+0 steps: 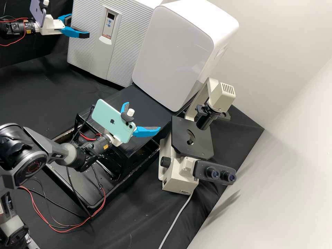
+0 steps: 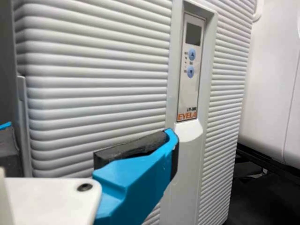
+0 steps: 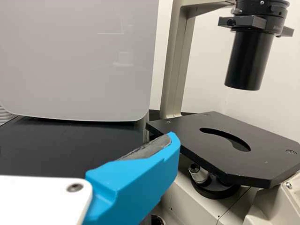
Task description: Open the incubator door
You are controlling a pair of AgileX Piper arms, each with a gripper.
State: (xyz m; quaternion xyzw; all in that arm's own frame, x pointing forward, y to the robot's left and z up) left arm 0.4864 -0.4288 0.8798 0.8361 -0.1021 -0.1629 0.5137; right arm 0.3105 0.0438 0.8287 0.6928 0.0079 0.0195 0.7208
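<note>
Microscope (image 1: 188,169), one, pale body with black stage (binocular eyepieces on the near side), on the black-draped tabletop (image 1: 38,86); right end effector (image 1: 143,116), near the stage, blue fingers wide apart, nothing between them; teal phone (image 1: 109,121), one, mounted on that arm; left end effector (image 1: 80,25), fingers likewise well apart and holding nothing, in front of the incubator door (touching or just clear, cannot tell); incubator door (image 1: 129,52), ribbed, closed, control panel (image 1: 110,20) in its smooth central strip; white rounded cabinet (image 1: 173,52), one, beside the incubator.
</note>
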